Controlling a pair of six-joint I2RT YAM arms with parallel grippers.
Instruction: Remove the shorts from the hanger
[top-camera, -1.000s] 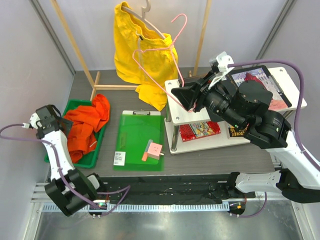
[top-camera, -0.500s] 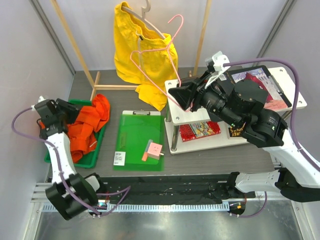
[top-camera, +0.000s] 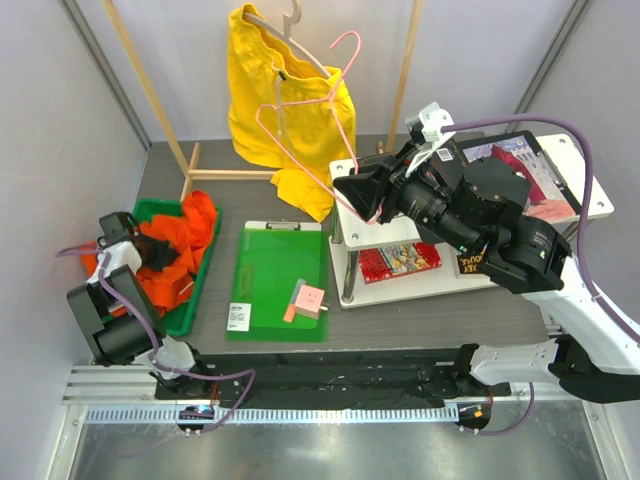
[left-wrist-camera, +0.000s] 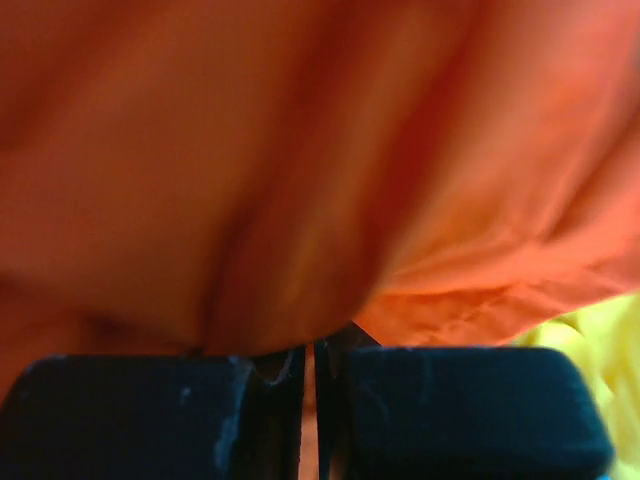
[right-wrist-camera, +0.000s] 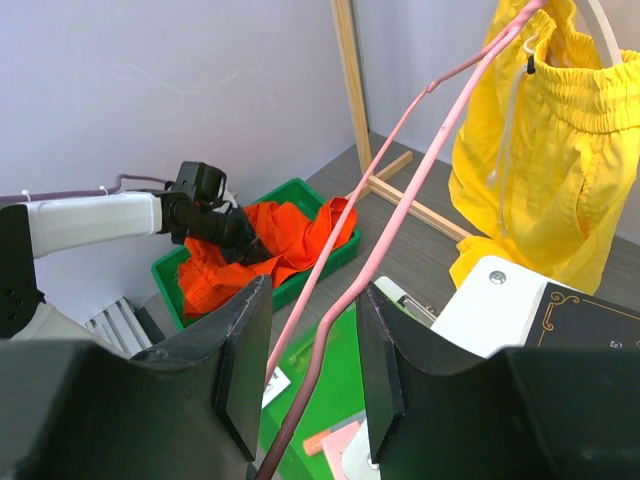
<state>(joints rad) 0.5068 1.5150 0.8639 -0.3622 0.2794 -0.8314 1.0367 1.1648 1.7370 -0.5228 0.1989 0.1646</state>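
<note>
The yellow shorts (top-camera: 255, 100) (right-wrist-camera: 560, 130) with a white drawstring hang on a pale hanger (top-camera: 290, 20) at the back. The orange-red shorts (top-camera: 185, 235) (left-wrist-camera: 300, 150) (right-wrist-camera: 300, 235) lie crumpled in a green bin (top-camera: 197, 300). My left gripper (top-camera: 150, 248) (left-wrist-camera: 310, 360) (right-wrist-camera: 225, 232) is shut, its tips pressed into that orange cloth. Only a thin orange sliver shows in the slit, so I cannot tell whether any cloth is pinched. My right gripper (top-camera: 365, 195) (right-wrist-camera: 312, 300) holds a bare pink hanger (right-wrist-camera: 401, 211) up in the air, its wires running between the jaws.
A green clipboard (top-camera: 280, 280) with a pink note (top-camera: 310, 298) lies mid-table. A white two-tier shelf (top-camera: 350, 235) with books stands under the right arm. Wooden rack posts (top-camera: 405, 60) rise at the back and grey walls close both sides.
My left gripper has swung right and down into the orange-red shorts in the bin and closed. The right gripper with the pink hanger has drifted slightly left.
</note>
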